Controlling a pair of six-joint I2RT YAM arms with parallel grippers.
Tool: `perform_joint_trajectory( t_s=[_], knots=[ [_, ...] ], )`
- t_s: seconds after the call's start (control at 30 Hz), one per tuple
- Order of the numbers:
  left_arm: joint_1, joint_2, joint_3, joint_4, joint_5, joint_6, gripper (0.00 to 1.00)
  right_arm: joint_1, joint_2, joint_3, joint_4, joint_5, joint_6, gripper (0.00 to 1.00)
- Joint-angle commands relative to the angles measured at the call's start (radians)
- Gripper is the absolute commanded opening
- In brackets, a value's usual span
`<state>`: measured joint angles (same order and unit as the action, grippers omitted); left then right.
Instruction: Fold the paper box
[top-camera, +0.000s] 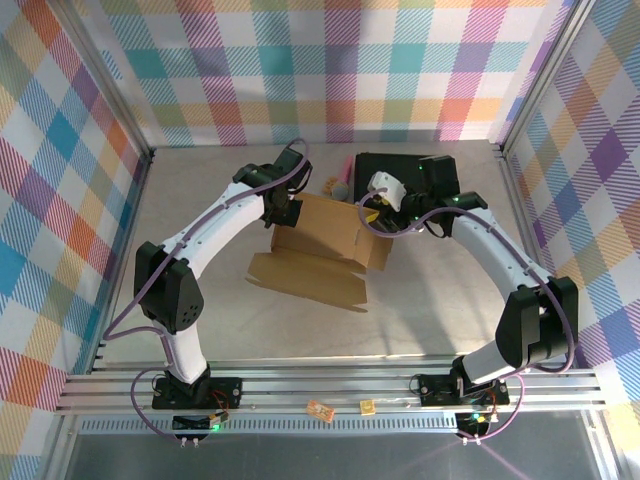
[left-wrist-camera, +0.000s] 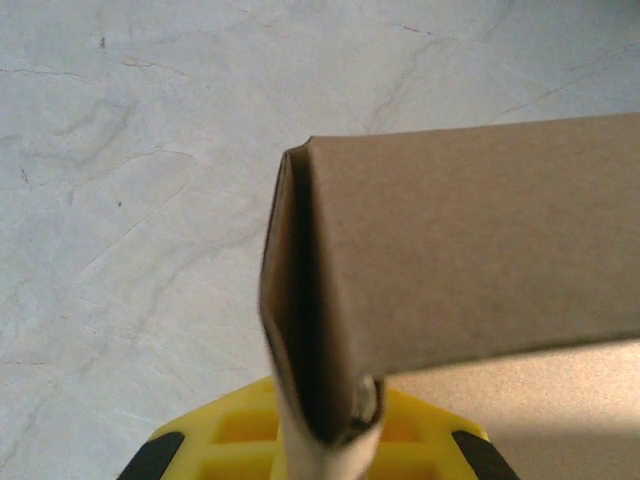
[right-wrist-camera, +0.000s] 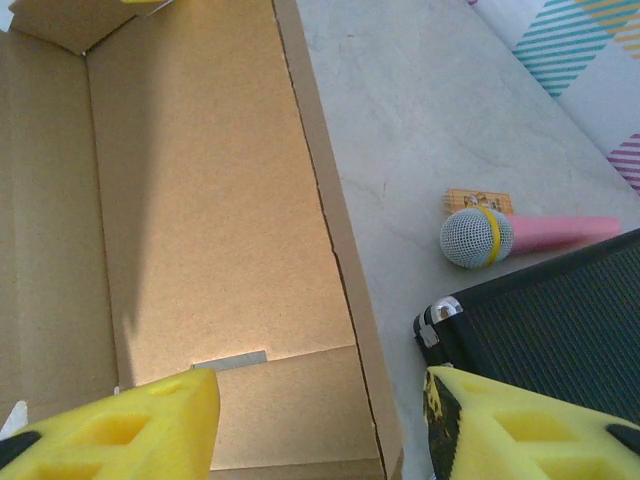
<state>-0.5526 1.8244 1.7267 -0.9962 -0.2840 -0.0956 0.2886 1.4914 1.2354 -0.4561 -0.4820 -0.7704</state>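
The paper box (top-camera: 318, 262) is found half-formed in the middle of the tabletop (top-camera: 420, 310), a little toward the far edge, with its long axis laid roughly from the left edge to the right. A folded corner of its raised wall is pinched in the closed left claw (left-wrist-camera: 320, 435). The right claw (right-wrist-camera: 320, 400) is held open at the box's right end, where the side wall's edge is straddled but not clamped. That arm is judged nearer the next flap. The left fingertips are cut off and their contact is hidden by cardboard.
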Motion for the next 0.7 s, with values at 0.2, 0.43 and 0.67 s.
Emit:
perform_joint_trajectory(
  t_s=[0.2,0.43,0.67],
  knots=[
    [0.010,0.003,0.039,-0.022,0.014,0.008,0.00,0.009,0.032,-0.020,0.018,0.074,-0.015,0.46],
    [0.010,0.002,0.039,-0.021,0.020,0.007,0.00,0.034,0.070,0.014,0.029,0.123,0.002,0.37],
    [0.010,0.006,0.041,-0.018,0.022,0.004,0.00,0.071,0.102,0.054,0.043,0.180,0.036,0.25]
  ],
)
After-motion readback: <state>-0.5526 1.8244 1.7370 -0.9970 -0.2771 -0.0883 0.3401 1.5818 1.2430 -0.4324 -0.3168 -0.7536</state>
